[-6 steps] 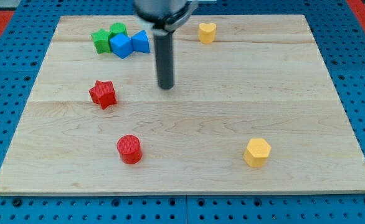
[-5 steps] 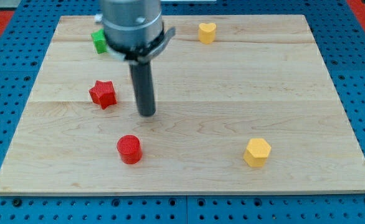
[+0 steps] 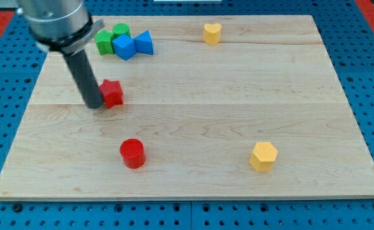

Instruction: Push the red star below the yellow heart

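The red star (image 3: 113,93) lies on the wooden board's left half, partly hidden by the rod. My tip (image 3: 93,105) stands right against the star's left side. The yellow heart (image 3: 212,32) sits near the view's top, right of centre, far up and to the right of the star.
Two green blocks (image 3: 110,37), a blue block (image 3: 123,46) and a blue triangle (image 3: 143,43) cluster at the top left. A red cylinder (image 3: 133,153) lies below the star. A yellow hexagon (image 3: 263,156) sits at the lower right. The board (image 3: 238,108) rests on a blue pegboard.
The rod has swung from the board's middle down and leftward, around to the red star's left side. The star has shifted slightly to the right.
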Controlling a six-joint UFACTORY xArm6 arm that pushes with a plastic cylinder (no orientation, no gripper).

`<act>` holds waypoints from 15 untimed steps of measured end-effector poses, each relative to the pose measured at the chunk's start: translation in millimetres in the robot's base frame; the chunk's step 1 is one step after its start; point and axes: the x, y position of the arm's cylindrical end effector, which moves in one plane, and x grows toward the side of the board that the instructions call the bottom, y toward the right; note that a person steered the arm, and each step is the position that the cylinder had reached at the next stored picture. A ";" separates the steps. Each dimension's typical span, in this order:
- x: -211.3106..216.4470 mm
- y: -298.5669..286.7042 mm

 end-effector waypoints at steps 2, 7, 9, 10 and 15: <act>-39.9 -20.3; -39.9 83.8; -18.3 138.2; -41.0 149.8; -94.5 211.5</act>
